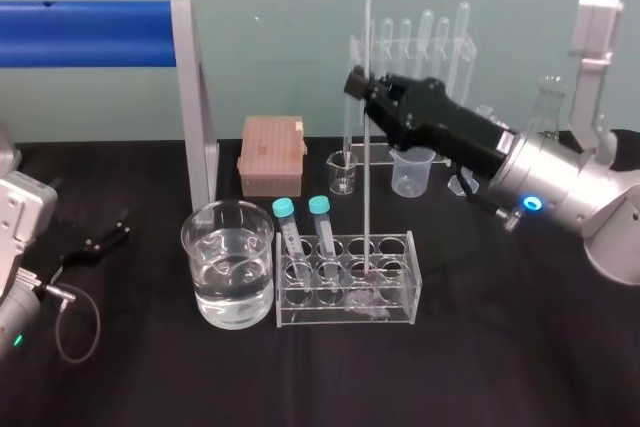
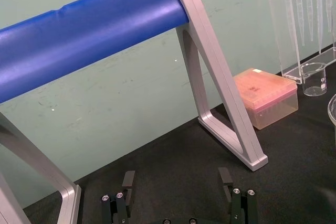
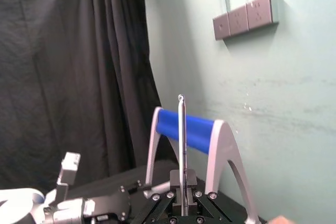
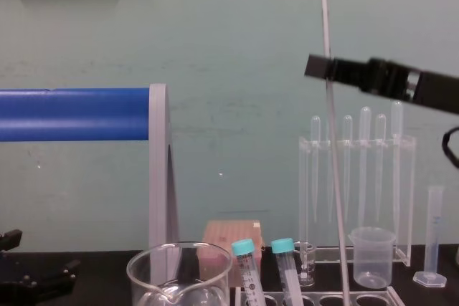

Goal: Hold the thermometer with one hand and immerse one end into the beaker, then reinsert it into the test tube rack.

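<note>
No legible text, label or number anywhere.

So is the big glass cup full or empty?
Partly full: clear water sits in the beaker, its surface well below the rim.

A pale green wall [image 4: 229, 34] backs the black table [image 1: 500, 367]; a dark curtain [image 3: 63, 77] hangs beside it.

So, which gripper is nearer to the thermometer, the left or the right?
Right. The right gripper is shut on the thermometer, high on its stem above the test tube rack. The left gripper is open, far off at the table's left side, beyond the beaker.
</note>
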Motion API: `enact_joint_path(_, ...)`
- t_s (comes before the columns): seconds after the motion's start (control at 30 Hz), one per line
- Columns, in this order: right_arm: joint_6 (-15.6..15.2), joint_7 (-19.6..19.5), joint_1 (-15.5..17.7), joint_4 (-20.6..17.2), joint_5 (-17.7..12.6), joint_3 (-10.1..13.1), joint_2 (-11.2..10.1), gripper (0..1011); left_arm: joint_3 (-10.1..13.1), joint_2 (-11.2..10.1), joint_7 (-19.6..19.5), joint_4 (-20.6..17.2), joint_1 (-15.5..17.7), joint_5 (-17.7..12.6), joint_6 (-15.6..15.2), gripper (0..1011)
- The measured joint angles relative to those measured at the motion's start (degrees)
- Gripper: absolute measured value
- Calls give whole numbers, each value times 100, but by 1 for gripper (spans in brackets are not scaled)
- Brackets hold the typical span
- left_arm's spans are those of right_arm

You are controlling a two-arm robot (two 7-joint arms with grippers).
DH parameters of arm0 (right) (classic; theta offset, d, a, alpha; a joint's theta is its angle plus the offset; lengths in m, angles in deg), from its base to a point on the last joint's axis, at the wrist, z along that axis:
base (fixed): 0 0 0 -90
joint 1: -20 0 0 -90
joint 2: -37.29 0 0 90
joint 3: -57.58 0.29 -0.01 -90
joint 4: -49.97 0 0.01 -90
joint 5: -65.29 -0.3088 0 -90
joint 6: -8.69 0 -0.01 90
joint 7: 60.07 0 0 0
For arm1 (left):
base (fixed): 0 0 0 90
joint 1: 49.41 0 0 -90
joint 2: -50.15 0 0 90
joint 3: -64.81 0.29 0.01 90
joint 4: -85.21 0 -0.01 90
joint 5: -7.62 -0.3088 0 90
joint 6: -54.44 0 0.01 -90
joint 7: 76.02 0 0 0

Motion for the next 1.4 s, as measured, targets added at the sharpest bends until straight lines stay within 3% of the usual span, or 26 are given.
enact_joint_path(0.4, 259, 178, -161, 460, 418, -237, 226, 56, 0, 0, 0, 0, 0, 0, 0, 1008)
enact_joint_path(0.77, 213, 283, -269, 838, 771, -460, 385, 56, 0, 0, 0, 0, 0, 0, 0, 1008)
enact_joint_path(1.03, 187, 362, -371, 1069, 920, -523, 489, 56, 0, 0, 0, 0, 0, 0, 0, 1008)
enact_joint_path(1.4, 188, 376, -394, 1104, 961, -532, 500, 56, 0, 0, 0, 0, 0, 0, 0, 1008)
